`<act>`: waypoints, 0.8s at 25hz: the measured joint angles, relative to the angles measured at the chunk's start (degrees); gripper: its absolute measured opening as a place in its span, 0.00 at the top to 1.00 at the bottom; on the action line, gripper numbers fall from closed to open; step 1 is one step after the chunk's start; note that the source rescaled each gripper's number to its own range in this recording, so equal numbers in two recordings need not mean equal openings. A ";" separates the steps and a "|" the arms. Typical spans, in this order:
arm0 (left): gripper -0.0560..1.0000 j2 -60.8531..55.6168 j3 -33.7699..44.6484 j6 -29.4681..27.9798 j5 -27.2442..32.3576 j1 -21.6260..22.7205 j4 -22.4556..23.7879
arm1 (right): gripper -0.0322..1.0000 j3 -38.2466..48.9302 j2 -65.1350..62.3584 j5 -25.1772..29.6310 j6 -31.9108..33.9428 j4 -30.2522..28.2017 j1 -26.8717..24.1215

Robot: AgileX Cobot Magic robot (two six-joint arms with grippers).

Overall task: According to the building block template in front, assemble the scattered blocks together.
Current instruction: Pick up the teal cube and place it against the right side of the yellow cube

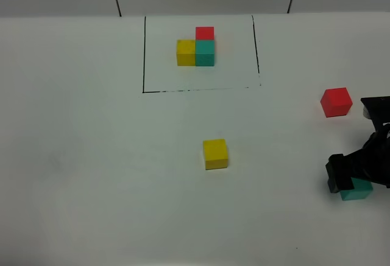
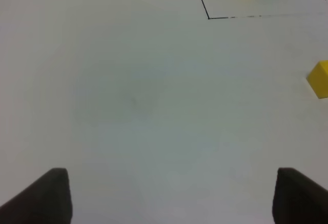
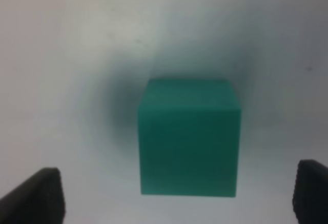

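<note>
left gripper [image 2: 171, 198]: jaws apart, empty, over bare table [image 2: 154, 106], well apart from the building block template [image 1: 196, 50]
yellow block [image 1: 216, 154]: loose, in front of the template
red block [image 1: 336, 102]: right of the template
teal block [image 3: 188, 137]: farther right and forward of the template; likely light, rigid, matte; best gripped on opposite flat sides
right gripper [image 3: 174, 203]: jaws apart, straddling the teal block, not clamped

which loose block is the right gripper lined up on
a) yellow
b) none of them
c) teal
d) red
c: the right wrist view shows the teal block centred between the fingers of the open right gripper, not touching either one.
</note>
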 joint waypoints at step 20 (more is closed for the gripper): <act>0.25 0.00 0.00 0.00 -0.05 0.00 0.00 | 0.23 2.81 3.57 -6.75 1.65 0.05 0.18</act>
